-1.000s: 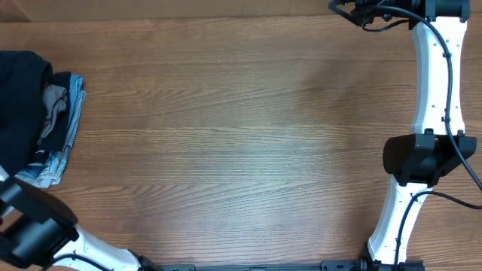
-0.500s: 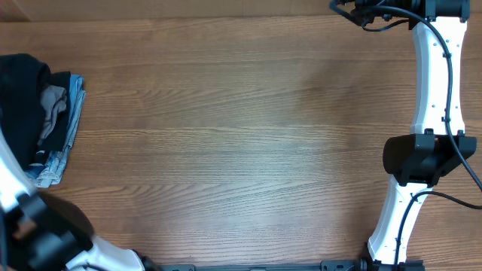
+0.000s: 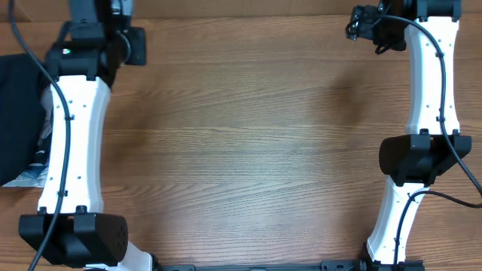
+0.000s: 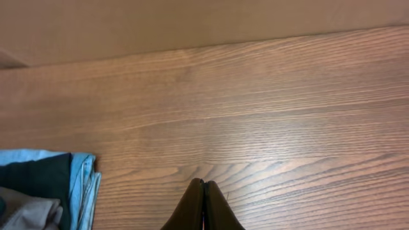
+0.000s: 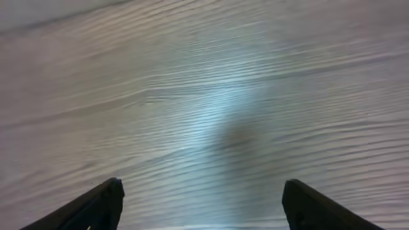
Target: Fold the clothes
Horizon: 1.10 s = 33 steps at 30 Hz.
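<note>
At the far left edge of the tabletop [image 3: 248,150] the black garment [image 3: 15,98] lies partly hidden behind the left arm, with the folded denim stack [image 4: 80,185] peeking out beside it. The left pincer [image 4: 204,195] is pressed shut, empty, above the wood. Far right, the right pincer [image 5: 203,185] gapes wide, holding nothing.

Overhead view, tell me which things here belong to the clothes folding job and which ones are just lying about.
Belongs to the job:
- black garment, at the table's left edge
- left gripper, shut and empty
- right gripper, open and empty

- folded denim stack, by the black garment, mostly hidden under the left arm in the overhead view

Just lying about:
- nothing
</note>
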Available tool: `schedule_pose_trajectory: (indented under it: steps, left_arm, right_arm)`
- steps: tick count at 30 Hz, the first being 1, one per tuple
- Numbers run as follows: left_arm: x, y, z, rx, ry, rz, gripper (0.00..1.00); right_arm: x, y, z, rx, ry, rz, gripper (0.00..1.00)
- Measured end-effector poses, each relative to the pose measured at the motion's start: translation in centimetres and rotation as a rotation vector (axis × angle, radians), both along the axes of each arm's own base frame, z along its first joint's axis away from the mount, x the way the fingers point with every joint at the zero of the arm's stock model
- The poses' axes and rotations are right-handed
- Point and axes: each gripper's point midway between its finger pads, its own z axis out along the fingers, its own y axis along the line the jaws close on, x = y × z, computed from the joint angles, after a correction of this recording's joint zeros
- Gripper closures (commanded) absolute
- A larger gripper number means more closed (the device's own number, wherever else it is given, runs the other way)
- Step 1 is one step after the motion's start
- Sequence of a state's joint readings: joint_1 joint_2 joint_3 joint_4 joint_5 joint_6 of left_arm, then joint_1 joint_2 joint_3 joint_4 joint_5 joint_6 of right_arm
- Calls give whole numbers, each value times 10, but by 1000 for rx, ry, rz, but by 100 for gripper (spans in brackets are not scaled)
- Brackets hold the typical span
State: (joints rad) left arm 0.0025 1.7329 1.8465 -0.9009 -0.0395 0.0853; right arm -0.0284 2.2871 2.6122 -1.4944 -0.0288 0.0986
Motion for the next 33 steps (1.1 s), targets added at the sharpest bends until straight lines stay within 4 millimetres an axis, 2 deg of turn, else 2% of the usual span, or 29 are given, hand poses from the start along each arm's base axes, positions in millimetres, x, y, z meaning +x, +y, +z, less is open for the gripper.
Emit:
schedule_pose_trajectory:
  steps: [1,2,3,4,6,7,8,9,10,11,12,13,14,15,16,17,18,19,20,21,22,23,26,29,32,33]
  left_arm:
    - [-3,0,2,2,3,1,96]
    - [-8,1,3,4,10,5,96]
    - [-13,2,5,7,16,12,66]
    - [-19,4,9,10,17,17,0]
    - [-29,5,23,9,-6,26,0]
    - [-34,5,32,4,-27,30,13]
    - [-39,4,46,-10,-61,32,89]
    - [-45,1,62,-28,-102,26,96]
    - [-49,-1,78,-44,-144,21,96]
    - [-54,-3,94,-57,-187,15,93]
    - [-58,-5,110,-70,-234,9,55]
    - [-63,-7,127,-81,-283,3,61]
    - [-68,-8,139,-83,-318,-3,91]
    - [-72,-9,148,-88,-346,-5,96]
    - [-76,-9,155,-99,-365,-3,84]
    - [-79,-10,159,-100,-376,-3,52]
    - [-81,-10,161,-106,-382,-2,83]
    - [-81,-10,161,-105,-381,-3,96]
    - [-81,-10,160,-107,-378,0,96]
    - [-80,-10,159,-110,-373,2,69]
    - [-80,-9,158,-109,-370,4,0]
    - [-80,-9,158,-107,-369,5,0]
    - [-82,-8,154,-104,-353,12,0]
    - [-92,-7,148,-111,-316,26,0]
    - [-121,-6,156,-105,-316,29,0]
    - [-134,-6,158,-102,-314,27,0]
  right_arm:
    - [-2,-1,3,-22,-4,11,17]
    - [-5,-1,9,-36,-10,19,2]
    - [-10,-2,23,-54,-35,32,0]
    - [-15,-3,40,-62,-70,50,0]
    - [-31,2,80,-39,-157,84,0]
    - [-42,5,106,-31,-213,100,18]
    - [-52,6,126,-24,-259,109,91]
    - [-65,9,149,-17,-315,121,96]
    - [-74,11,165,-19,-357,133,96]
    - [-82,13,179,-18,-394,140,81]
    - [-89,14,191,-16,-426,148,29]
    - [-94,16,198,-13,-445,152,54]
    - [-95,16,200,-8,-448,151,96]
    - [-95,17,199,-11,-445,157,96]
    - [-94,17,196,-8,-436,161,93]
    - [-92,18,193,-4,-427,161,27]
    - [-90,18,190,-2,-421,162,0]
    - [-89,18,188,2,-415,161,85]
    - [-89,18,185,4,-405,161,96]
    - [-90,18,184,0,-401,167,96]
    - [-91,19,183,3,-394,169,21]
    - [-92,19,182,6,-388,166,0]
    - [-94,19,179,7,-372,164,0]
    - [-99,14,180,-17,-364,151,0]
    - [-115,11,196,-48,-403,146,0]
    - [-137,12,215,-59,-447,157,0]
